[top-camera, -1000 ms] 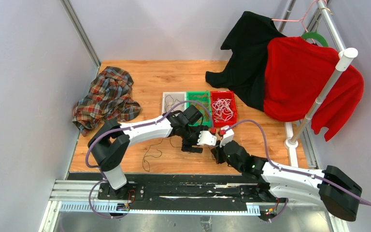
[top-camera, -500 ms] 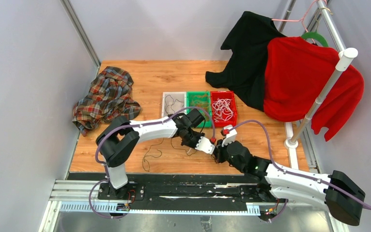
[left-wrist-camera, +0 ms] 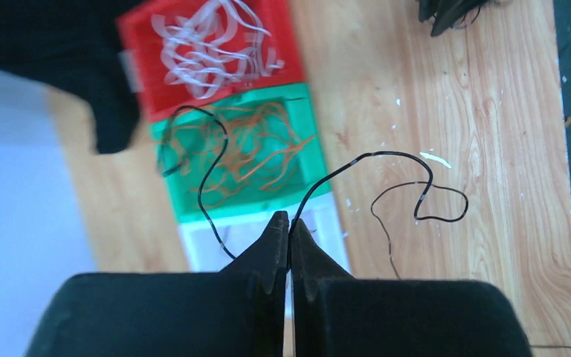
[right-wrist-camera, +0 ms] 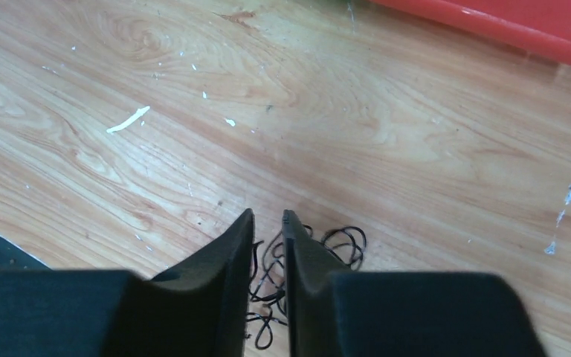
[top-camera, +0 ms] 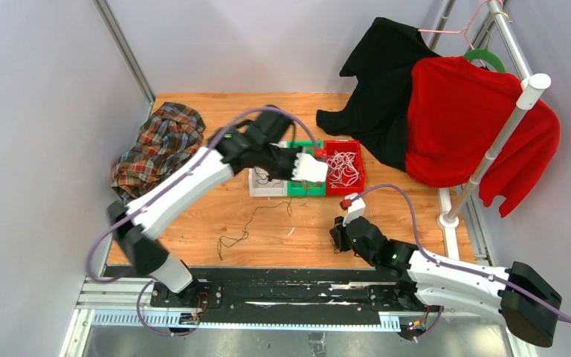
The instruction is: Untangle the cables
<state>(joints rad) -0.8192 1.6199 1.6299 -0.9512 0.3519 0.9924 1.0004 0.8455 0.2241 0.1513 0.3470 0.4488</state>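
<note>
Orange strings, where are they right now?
In the left wrist view the orange strings lie in the green bin, the middle one, between the red bin with white strings and the white bin.

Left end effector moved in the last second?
Yes. The left end effector, gripping a cable, went from beside the right end effector farther up the table to the green bin.

Wooden table (top-camera: 215, 126): three bins (top-camera: 297, 190), plaid shirt (top-camera: 162, 149), black cable (top-camera: 246, 231) (loose, thin).
</note>
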